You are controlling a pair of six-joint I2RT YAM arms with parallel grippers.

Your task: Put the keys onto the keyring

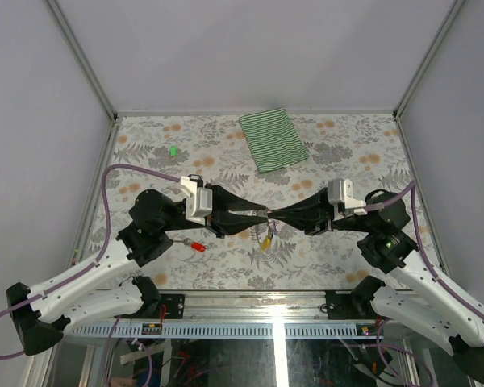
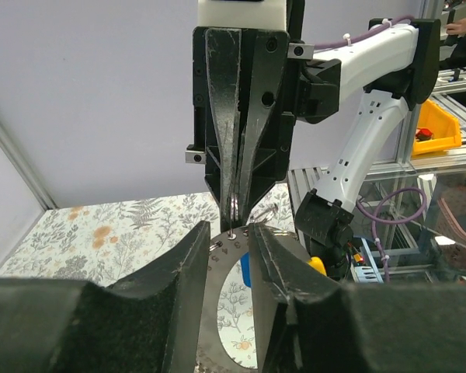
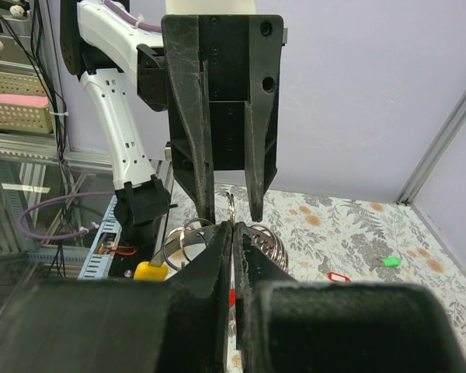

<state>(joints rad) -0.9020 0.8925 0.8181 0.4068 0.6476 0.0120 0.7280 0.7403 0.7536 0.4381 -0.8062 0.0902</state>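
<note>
While the left gripper [image 2: 229, 237] clasped the keyring [image 2: 213, 295], the right gripper [image 3: 232, 229] pinched its thin wire. The red-tagged key [image 1: 198, 246] and green-tagged key [image 1: 173, 150] lay apart, evidently unthreaded.

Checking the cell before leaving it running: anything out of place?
Nothing looks damaged or spilled. Two keys lie away from the work in the middle: the red-tagged key by the left arm, and the green tag far back on the left, both off the keyring.

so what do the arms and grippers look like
Both arms are white shells with black joints: left arm, right arm. A purple cable runs along each. The left gripper and right gripper have long, tapered black fingers.
</note>
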